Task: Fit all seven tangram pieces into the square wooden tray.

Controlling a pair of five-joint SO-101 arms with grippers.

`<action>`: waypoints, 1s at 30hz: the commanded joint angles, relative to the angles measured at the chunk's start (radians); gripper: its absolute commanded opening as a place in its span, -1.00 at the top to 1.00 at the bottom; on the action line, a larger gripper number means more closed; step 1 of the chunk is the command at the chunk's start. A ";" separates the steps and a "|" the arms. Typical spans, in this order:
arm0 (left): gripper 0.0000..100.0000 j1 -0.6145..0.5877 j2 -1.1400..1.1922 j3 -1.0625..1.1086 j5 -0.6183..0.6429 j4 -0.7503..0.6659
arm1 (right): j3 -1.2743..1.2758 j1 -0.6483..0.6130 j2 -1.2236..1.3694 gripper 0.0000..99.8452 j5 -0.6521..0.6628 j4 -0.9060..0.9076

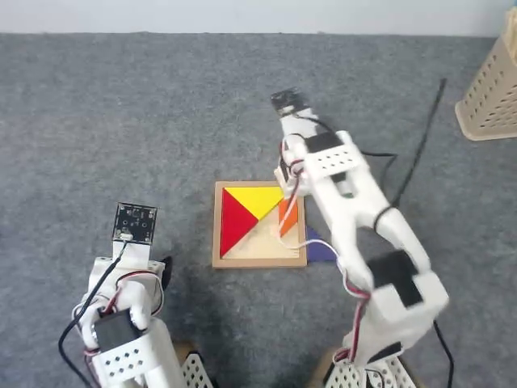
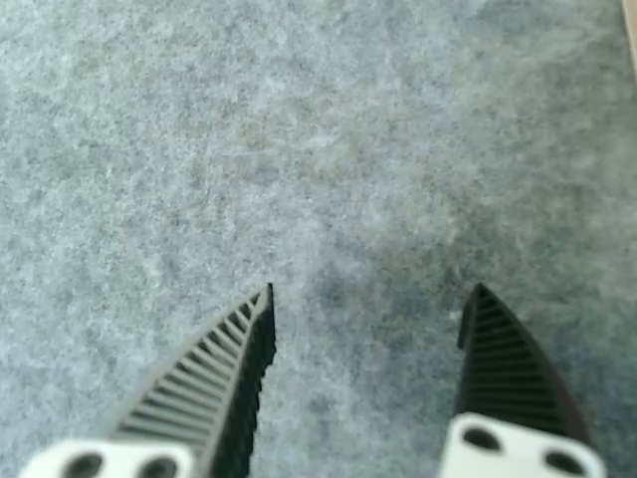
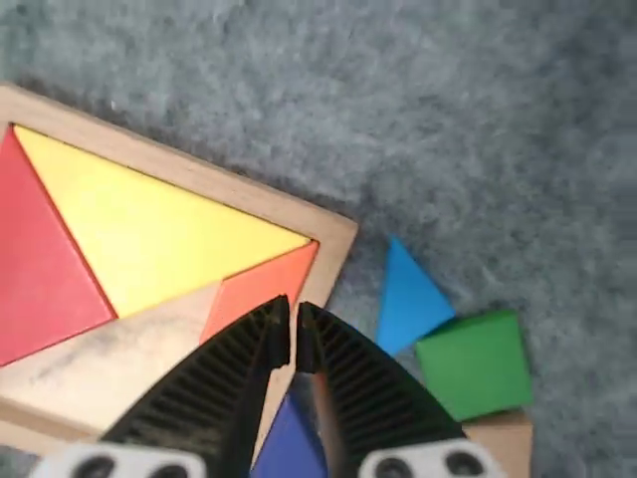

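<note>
Grey carpet [image 1: 121, 121], short pile, serves as the work surface throughout.

1. Left gripper [image 2: 373, 294]: one. It sits nearest the arm bases, hanging over bare carpet well apart from the tray, with its fingers spread wide and nothing between them. Judged parked out of the way while the other arm works.
2. Square wooden tray [image 1: 258, 263]: one, lying flat between the two arms. Three pieces lie in it.
   - Red triangle [image 1: 234, 222]: large, against the tray's left side.
   - Yellow triangle [image 1: 257, 200]: large, along the far side, edge to edge with the red.
   - Orange piece [image 3: 254, 294]: one, at the tray's right rim, touching the yellow.
   - The near part of the floor is bare wood.
3. Right gripper [image 3: 289, 309]: one, fingers drawn together with only a slit between them. It is poised over the orange piece at the tray's rim, and no grip on anything is evident. Judged to be nudging or seating that piece.
4. Loose pieces on the carpet just beside the tray's right edge:
   - Dark blue piece [image 3: 294, 443], under the gripper.
   - Light blue triangle [image 3: 406, 299].
   - Green square [image 3: 475, 363].
   - Tan corner [image 3: 501, 433] beside the green, possibly the seventh piece.
5. Black cable [image 1: 424, 137]: one, trailing toward the far side.
6. Cream perforated stand [image 1: 491, 85]: one, in the far right corner.
</note>
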 commanded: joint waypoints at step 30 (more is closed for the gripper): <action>0.44 -0.005 -0.015 -0.008 -0.009 0.003 | 0.031 0.262 0.179 0.50 0.331 -0.018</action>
